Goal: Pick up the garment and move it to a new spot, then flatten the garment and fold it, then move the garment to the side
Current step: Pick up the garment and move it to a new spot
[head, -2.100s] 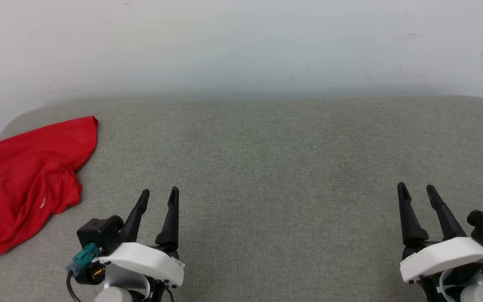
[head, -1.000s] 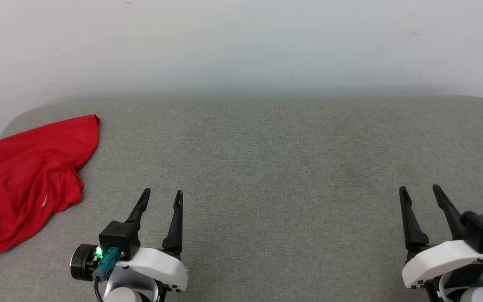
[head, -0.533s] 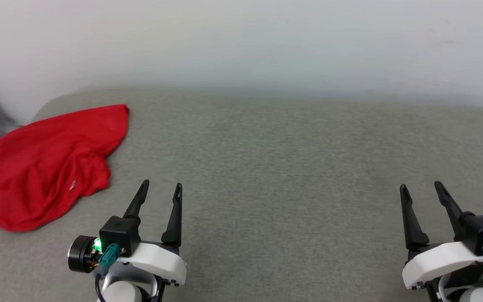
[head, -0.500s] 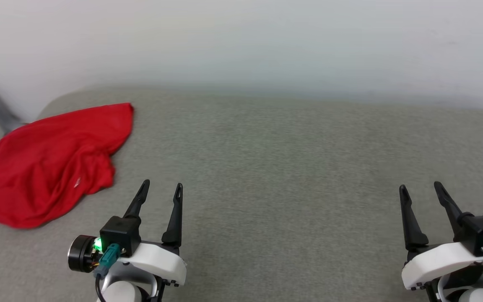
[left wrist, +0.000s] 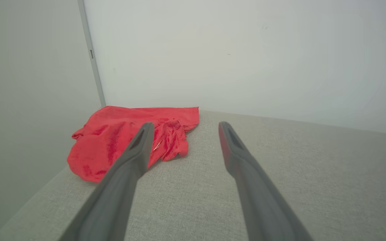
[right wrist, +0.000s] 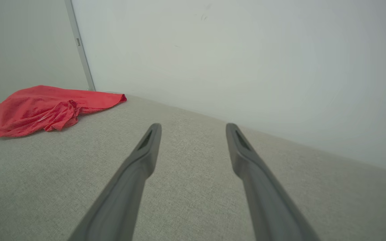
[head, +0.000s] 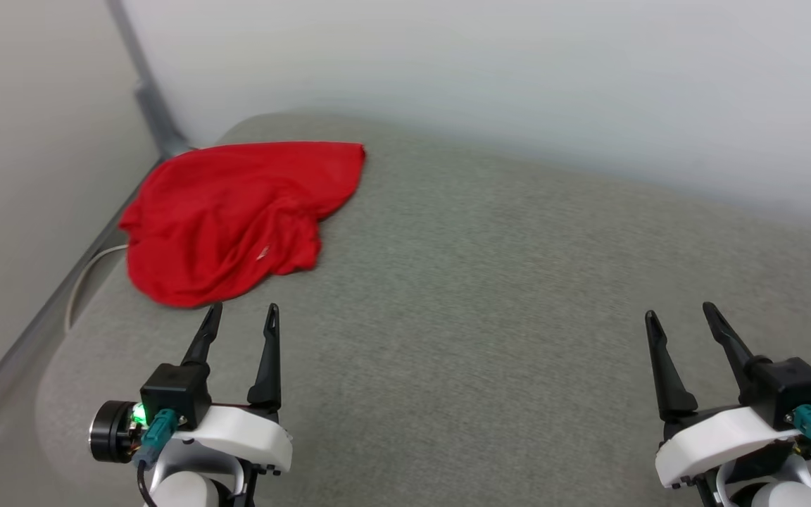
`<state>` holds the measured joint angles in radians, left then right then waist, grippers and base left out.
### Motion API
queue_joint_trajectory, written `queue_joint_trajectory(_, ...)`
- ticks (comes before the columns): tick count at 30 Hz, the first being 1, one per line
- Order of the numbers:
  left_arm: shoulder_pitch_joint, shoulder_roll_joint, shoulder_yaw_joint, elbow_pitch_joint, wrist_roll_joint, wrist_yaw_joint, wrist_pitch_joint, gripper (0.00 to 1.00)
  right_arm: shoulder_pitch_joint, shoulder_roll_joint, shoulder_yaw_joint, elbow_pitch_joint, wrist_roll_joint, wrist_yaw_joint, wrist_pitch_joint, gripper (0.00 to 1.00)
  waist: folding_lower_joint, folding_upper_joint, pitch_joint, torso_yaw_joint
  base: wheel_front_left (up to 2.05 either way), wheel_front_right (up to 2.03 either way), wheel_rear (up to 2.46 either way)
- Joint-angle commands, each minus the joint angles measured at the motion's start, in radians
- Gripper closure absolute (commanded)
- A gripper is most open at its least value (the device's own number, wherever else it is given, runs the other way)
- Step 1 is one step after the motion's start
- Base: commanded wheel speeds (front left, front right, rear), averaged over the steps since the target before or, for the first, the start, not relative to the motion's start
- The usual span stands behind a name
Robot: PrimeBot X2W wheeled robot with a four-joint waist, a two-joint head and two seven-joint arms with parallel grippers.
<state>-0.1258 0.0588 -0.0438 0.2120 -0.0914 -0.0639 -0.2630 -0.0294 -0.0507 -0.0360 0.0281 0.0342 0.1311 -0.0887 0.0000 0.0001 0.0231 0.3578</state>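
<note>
Garment (head: 236,218): we see it crumpled at grey surface (head: 490,296) far-left corner;
Left gripper (head: 243,317): jaws wide apart, empty; near garment;
Right gripper (head: 680,313): jaws wide apart, empty

One garment (head: 236,211), two hands (left hand (head: 244,308), right hand (head: 679,310)), one grey cushion (head: 483,282).

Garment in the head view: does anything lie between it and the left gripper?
Nothing visible does. The open left gripper points toward the crumpled red garment and sits just short of its near edge, with only bare grey cushion between them.
</note>
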Motion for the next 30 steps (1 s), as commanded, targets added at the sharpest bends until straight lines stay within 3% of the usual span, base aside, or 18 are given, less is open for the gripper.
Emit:
queue_joint_trajectory(1,0.007,-0.001,0.008,-0.001,0.001,0.001,-0.003,0.0,-0.014,0.001,0.005,-0.004,0.003,-0.001,-0.004,0.0,0.0,-0.0001,0.002,0.052,0.0,0.0,0.0)
queue_joint_trajectory(10,0.016,-0.006,0.046,0.003,-0.013,-0.002,-0.003,0.0,-0.014,0.0,0.024,-0.004,0.013,-0.001,-0.004,0.0,0.0,-0.0001,-0.002,0.164,0.0,0.0,0.0)
queue_joint_trajectory(30,-0.034,-0.009,0.104,0.024,-0.032,-0.007,-0.003,0.0,-0.066,0.0,0.038,0.023,-0.001,-0.001,0.004,0.0,0.0,-0.0001,0.046,0.176,0.0,0.0,0.0)
